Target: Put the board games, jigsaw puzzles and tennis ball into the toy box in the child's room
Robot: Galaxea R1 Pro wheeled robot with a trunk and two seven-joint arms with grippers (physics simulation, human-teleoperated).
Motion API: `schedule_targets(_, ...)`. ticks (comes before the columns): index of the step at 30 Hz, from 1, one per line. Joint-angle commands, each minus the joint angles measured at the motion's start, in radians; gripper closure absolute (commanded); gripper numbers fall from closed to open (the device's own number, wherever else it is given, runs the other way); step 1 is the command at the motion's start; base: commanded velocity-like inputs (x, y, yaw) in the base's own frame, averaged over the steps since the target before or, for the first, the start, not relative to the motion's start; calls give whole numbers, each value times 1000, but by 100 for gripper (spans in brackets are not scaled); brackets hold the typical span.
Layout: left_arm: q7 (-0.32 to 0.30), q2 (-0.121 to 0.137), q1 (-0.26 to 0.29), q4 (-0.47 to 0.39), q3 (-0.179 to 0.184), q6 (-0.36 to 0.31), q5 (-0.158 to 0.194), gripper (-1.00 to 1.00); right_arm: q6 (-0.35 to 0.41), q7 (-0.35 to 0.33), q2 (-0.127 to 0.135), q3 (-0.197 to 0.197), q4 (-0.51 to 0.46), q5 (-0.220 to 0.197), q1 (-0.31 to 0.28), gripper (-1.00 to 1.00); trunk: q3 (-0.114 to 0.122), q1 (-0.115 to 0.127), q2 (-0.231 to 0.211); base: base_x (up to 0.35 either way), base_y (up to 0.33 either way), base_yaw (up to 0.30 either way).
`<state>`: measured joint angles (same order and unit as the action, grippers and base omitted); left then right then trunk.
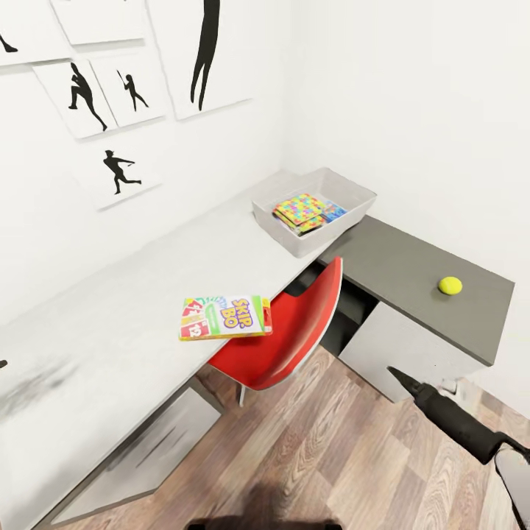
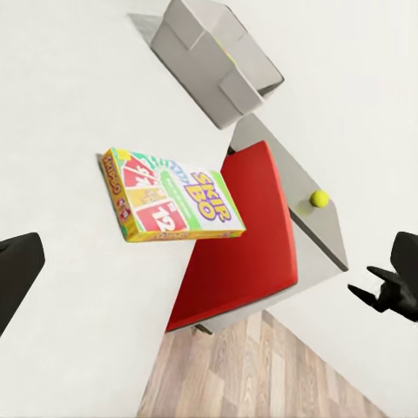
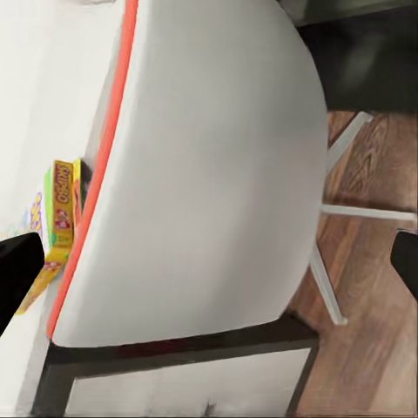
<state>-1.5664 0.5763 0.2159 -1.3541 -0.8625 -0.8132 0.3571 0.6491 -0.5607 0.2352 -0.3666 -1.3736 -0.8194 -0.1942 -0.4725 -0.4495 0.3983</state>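
Note:
The green-white Skip-Bo board game (image 1: 224,316) lies flat at the front edge of the white table (image 1: 110,331). The light grey toy box (image 1: 276,230) stands at the table's far end, with multicolour jigsaw puzzles (image 1: 300,209) lying inside it. The tennis ball (image 1: 450,285) rests on the lower dark grey section (image 1: 397,258). My left gripper (image 2: 209,279) hangs open well to the left of the Skip-Bo box (image 2: 174,196), nothing between its fingers. My right gripper (image 1: 403,380) is low at the right, beside the desk's drawers. In the right wrist view it stands open (image 3: 209,261) facing the chair back.
A red chair (image 1: 287,331) with a grey-white back (image 3: 200,174) is tucked under the table right beside the Skip-Bo box. White walls with black silhouette pictures (image 1: 92,92) close off the far side. Wood-plank floor (image 1: 316,456) lies in front.

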Motion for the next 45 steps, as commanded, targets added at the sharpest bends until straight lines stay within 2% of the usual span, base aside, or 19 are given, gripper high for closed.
schedule_targets(1, -4, 0, 1, 0, 0, -11, -1, -100, -14, -20, -13, 4, 14, 23, 3, -100, -1, -1, 2, 0, 0, -13)
schedule_targets(3, -4, 0, 1, 0, 2, -11, -1, -100, -52, -53, -37, 12, 41, 75, 8, -100, -1, -1, 2, 0, 0, -9)
schedule_targets(4, -4, -2, 0, -1, 9, -11, -1, -100, -99, -101, -74, 22, 84, 153, 13, -100, -1, -1, 2, 0, 0, -3)
schedule_targets(6, -4, -2, 0, -2, 17, -11, -1, -100, -114, -118, -89, 25, 100, 186, 14, -100, -1, -1, 2, 0, 0, -2)
schedule_targets(9, -4, -2, 0, -2, 24, -11, -1, -100, -123, -127, -96, 26, 107, 203, 15, -100, -1, -1, 2, 0, 0, -1)
schedule_targets(19, -4, -6, 0, -2, 33, -11, -1, -100, -121, -132, -100, 21, 119, 207, 16, -100, -1, -1, 2, 0, -10, -1)
schedule_targets(31, -4, -7, 0, -2, 34, -12, -1, -100, -119, -138, -95, 19, 117, 205, 16, -100, 5, -1, 2, 9, -178, -80)
schedule_targets(45, -4, -9, 0, -2, 34, -12, -1, -100, -119, -143, -94, 19, 115, 204, 16, -100, 8, -1, 2, 4, -21, -23)
